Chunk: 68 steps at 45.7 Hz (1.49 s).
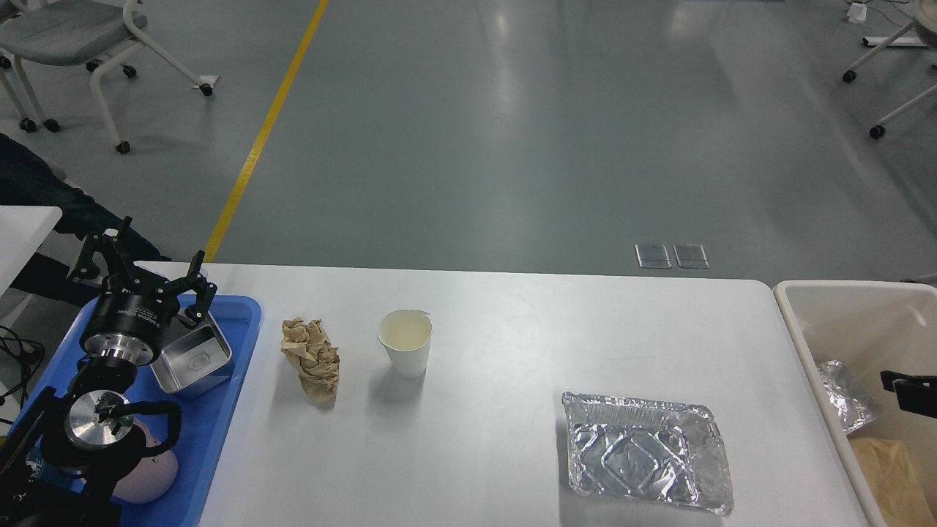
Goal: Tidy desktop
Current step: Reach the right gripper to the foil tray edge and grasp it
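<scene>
Place: it looked like a big lab or work hall, not a home.
Floor [556, 124]: it was wide, gray and shiny, with lots of open room.
Yellow line [265, 132]: it was painted straight along the floor.
Chairs [80, 44]: they had little wheels.
Desk [498, 410]: it was plain and white.

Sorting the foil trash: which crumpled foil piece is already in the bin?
The small foil wad inside the beige bin at right. The foil tray lies on the desktop.
</scene>
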Motion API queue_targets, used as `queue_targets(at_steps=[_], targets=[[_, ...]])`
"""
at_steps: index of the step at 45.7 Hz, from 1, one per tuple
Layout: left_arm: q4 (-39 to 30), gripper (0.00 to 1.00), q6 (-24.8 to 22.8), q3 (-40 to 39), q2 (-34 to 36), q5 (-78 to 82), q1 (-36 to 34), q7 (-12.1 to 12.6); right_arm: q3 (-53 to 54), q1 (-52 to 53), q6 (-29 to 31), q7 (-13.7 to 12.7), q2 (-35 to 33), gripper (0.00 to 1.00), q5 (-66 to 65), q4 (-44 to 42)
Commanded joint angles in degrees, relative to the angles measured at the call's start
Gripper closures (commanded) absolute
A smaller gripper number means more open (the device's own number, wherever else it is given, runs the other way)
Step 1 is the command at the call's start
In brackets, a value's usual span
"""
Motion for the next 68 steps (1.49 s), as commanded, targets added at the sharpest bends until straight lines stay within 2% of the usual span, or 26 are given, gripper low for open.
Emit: queue_targets(at_steps=[1,10,17,28,37,48,58,68], targets=[[0.0,0.04,0.08,0.04,0.03,0.0,-0.07,0.11,-0.09,0.3,0.56,0.01,4.55,0.0,1.49,-0.11],[0.0,0.04,-3.78,0.04,0.56,0.09,2.04,0.2,-4.21,2.49,4.16,-0.08,11.68,0.0,3.34,-1.17],[0.43,0.04,-4.14,0.04,0.2,0.09,1.87,0.2,-12.56,10.56,8.21,-0.69,15.36,0.0,3.43,-3.8],[0.79,0.04,-4.05,0.04,0.12,0.0,1.69,0.2,-19.68,17.52,8.21,-0.87,22.75,0.0,2.9,-6.61],[0.79,0.03,-4.05,0.04,0.11,0.0,2.3,0.28,-23.38,21.65,8.21,-0.87,27.06,0.0,3.16,-12.06],[0.79,0.04,-3.52,0.04,-0.06,0.0,1.69,0.28,-23.82,23.41,8.21,-0.17,30.31,0.0,3.86,-16.72],[0.79,0.04,-3.61,0.57,-0.06,-0.18,1.69,0.28,-23.91,23.85,8.21,-0.34,32.16,0.0,3.6,-17.16],[0.79,0.04,-3.61,2.5,0.12,-0.18,1.6,0.28,-28.92,25.78,8.12,-0.6,34.27,0.0,3.6,-20.94]])
